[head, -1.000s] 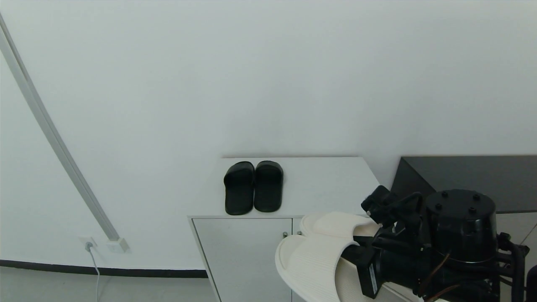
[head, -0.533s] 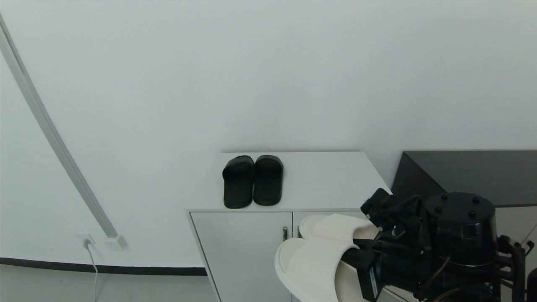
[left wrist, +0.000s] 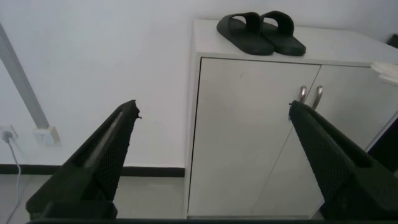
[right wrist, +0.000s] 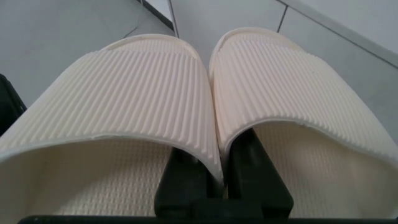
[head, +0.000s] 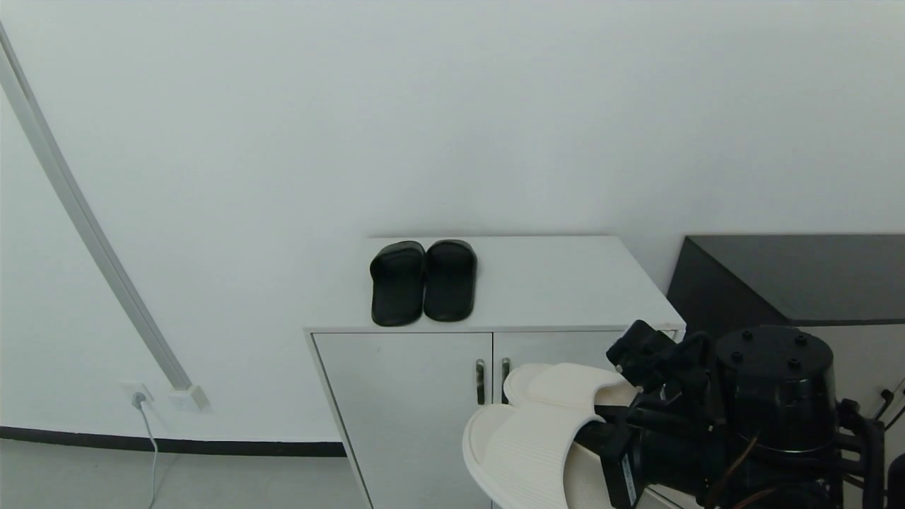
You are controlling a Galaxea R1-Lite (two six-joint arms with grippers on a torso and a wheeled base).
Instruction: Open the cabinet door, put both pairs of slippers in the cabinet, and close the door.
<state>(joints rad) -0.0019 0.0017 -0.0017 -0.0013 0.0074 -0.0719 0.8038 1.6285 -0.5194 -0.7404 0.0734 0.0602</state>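
Observation:
A pair of black slippers [head: 423,281] lies side by side on top of the white cabinet [head: 551,283], toward its left. Both cabinet doors are shut, with two metal handles [head: 492,378] at the middle seam. In front of the right door, my right gripper [head: 614,433] is shut on a pair of white ribbed slippers [head: 530,431]. Its fingers [right wrist: 249,174] pinch the two inner strap edges [right wrist: 214,124] together. My left gripper [left wrist: 214,155] hangs open before the left door [left wrist: 242,130], some way off, with the black slippers [left wrist: 261,32] above it.
A dark counter [head: 799,276] adjoins the cabinet on the right. A wall socket with a cable [head: 141,403] and a slanted rail [head: 85,219] are on the wall to the left. Open floor [head: 177,481] lies left of the cabinet.
The head camera has moved, so the cabinet sits higher in the picture and its doors and handles show more. The right gripper keeps its hold on the white slippers.

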